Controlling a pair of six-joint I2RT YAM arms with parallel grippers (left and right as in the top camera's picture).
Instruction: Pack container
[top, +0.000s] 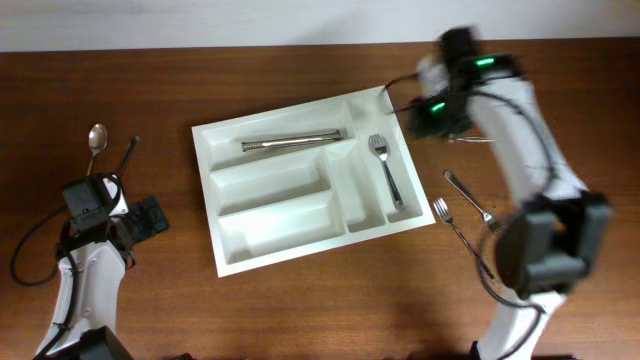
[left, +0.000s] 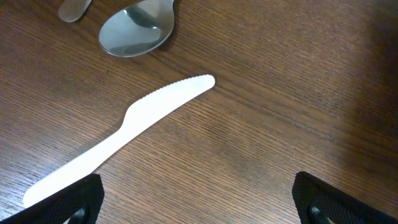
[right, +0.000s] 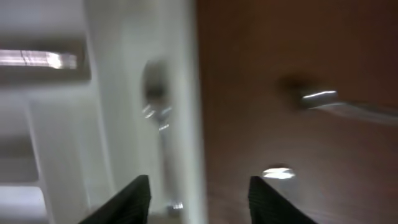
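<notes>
The right gripper (right: 199, 198), spread and empty, hangs over the right edge of the container (top: 270, 182) at mid-desk, nearer than the wide-spread left gripper (left: 199, 210) to the 2 forks (top: 470, 200) lying slantwise just right of it.

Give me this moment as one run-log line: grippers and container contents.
left gripper open above white knife | right gripper open, empty, at container edge | container holds fork, metal utensil | two forks outside

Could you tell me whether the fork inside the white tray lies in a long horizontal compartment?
No, the fork lies in the outermost narrow vertical compartment of the container, alone there.
</notes>
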